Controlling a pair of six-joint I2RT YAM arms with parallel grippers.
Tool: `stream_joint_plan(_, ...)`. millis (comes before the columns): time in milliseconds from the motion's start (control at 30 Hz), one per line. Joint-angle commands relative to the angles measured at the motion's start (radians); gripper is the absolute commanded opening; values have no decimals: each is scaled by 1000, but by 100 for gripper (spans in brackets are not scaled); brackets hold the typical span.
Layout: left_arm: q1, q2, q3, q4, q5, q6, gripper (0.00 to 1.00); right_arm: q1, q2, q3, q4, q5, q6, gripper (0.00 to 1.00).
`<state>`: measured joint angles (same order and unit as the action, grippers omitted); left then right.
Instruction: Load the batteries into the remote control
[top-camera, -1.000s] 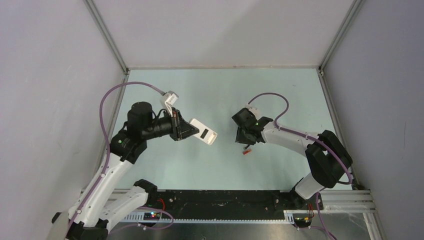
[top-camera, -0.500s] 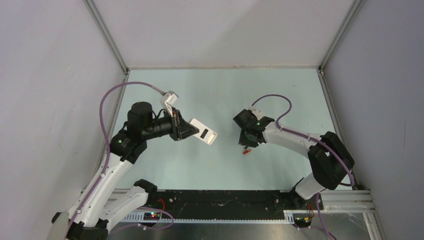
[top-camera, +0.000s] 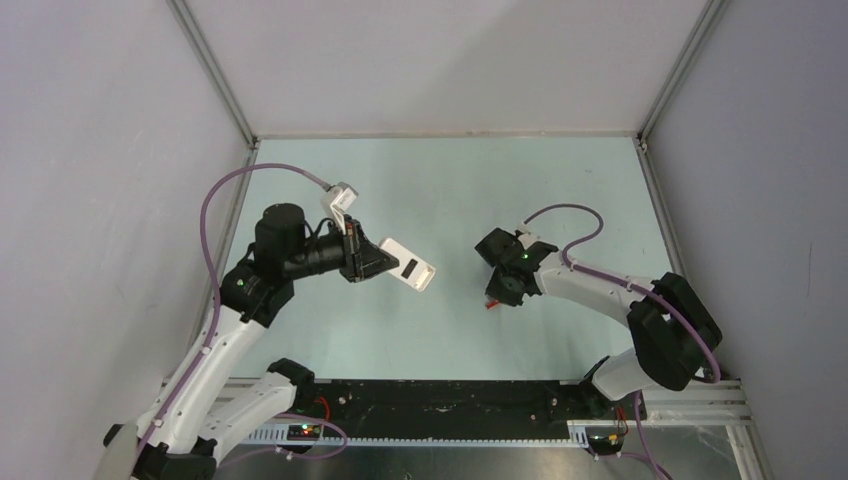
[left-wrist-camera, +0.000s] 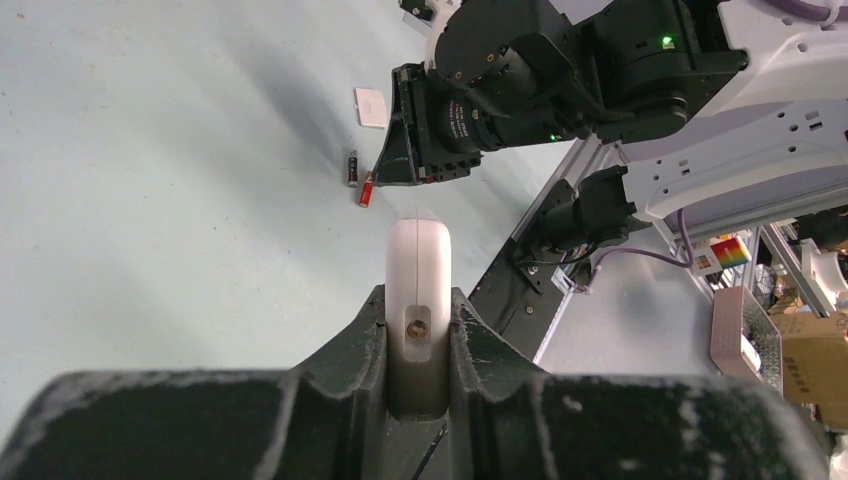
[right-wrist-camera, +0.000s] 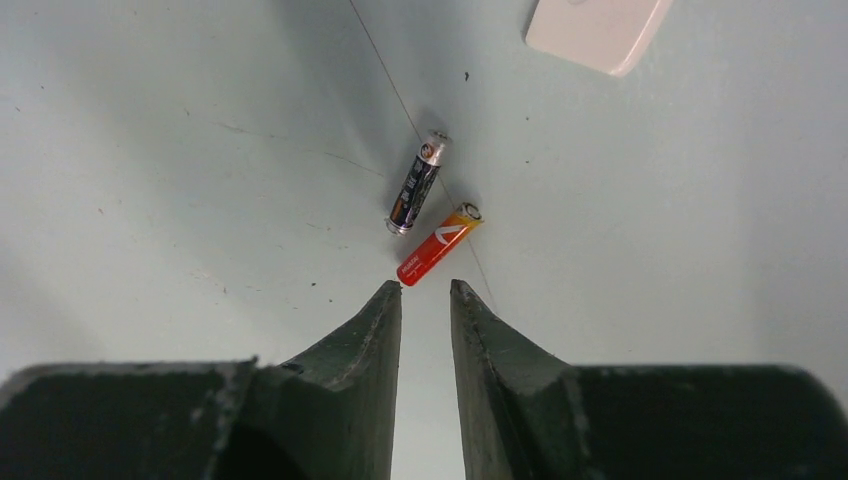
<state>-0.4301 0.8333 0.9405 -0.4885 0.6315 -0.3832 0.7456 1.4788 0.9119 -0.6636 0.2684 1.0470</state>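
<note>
My left gripper (top-camera: 378, 258) is shut on the white remote control (top-camera: 407, 265) and holds it above the table, its dark open slot facing up. In the left wrist view the remote (left-wrist-camera: 417, 270) stands edge-on between my fingers. The dark battery (right-wrist-camera: 417, 183) and the orange-red battery (right-wrist-camera: 440, 244) lie side by side on the table. My right gripper (right-wrist-camera: 427, 288) hovers just short of them, jaws a narrow gap apart and empty, with the orange battery's end just ahead of the left fingertip. The top view shows the orange battery (top-camera: 490, 303) beside the right gripper (top-camera: 500, 290).
A small white cover piece (right-wrist-camera: 596, 28) lies on the table just beyond the batteries, also visible in the left wrist view (left-wrist-camera: 370, 107). Grey walls enclose the pale green table (top-camera: 420, 180) on three sides. A black rail (top-camera: 440, 395) runs along the near edge.
My right gripper has shifted a little to the right and toward the near edge, closer over the batteries. The left arm and the remote have not moved.
</note>
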Motion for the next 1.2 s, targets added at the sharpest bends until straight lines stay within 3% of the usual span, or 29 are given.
stream_joint_plan(0, -3, 3, -2, 32, 3, 1, 0, -13, 1, -35, 41, -39, 151, 29)
stream_joint_plan(233, -3, 13, -7, 31, -8, -20, 0, -24, 62, -48, 58, -88, 251, 30)
stream_joint_plan(800, -3, 83, 0, 32, 3, -29, 0, -56, 106, -68, 63, -107, 279, 28)
stream_joint_plan(933, -3, 102, 0, 33, 6, -37, 0, -58, 117, -68, 53, -114, 269, 19)
stream_joint_plan(1000, -3, 115, 1, 32, 16, -42, 0, -58, 127, -68, 53, -117, 259, 6)
stream_joint_plan(1067, -3, 132, 3, 32, 30, -44, 0, -55, 128, -68, 53, -115, 252, 1)
stream_joint_plan(1167, -3, 157, 3, 31, 42, -45, 0, -54, 116, -68, 51, -103, 246, 0)
